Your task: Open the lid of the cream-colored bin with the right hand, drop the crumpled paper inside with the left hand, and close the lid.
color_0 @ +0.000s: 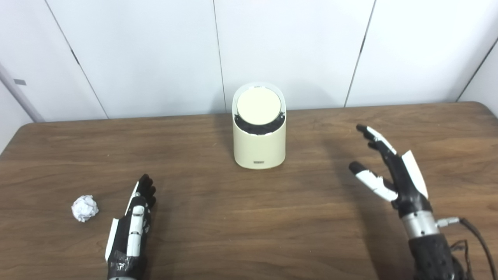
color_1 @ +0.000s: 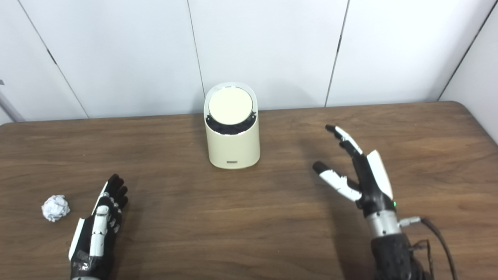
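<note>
The cream-colored bin [color_0: 259, 146] stands upright at the middle back of the wooden table [color_0: 249, 225]; its round lid [color_0: 258, 105] lies closed and tilted toward me. The crumpled paper [color_0: 84, 208] lies at the front left. My left hand [color_0: 134, 223] rests low over the table just right of the paper, fingers straight and close together, empty. My right hand [color_0: 385, 171] is raised at the right of the bin and well apart from it, open with thumb spread, empty.
A white panelled wall [color_0: 249, 50] stands just behind the table's far edge. A cable [color_0: 472, 233] runs from my right wrist at the front right. Bare wood lies between the two hands and in front of the bin.
</note>
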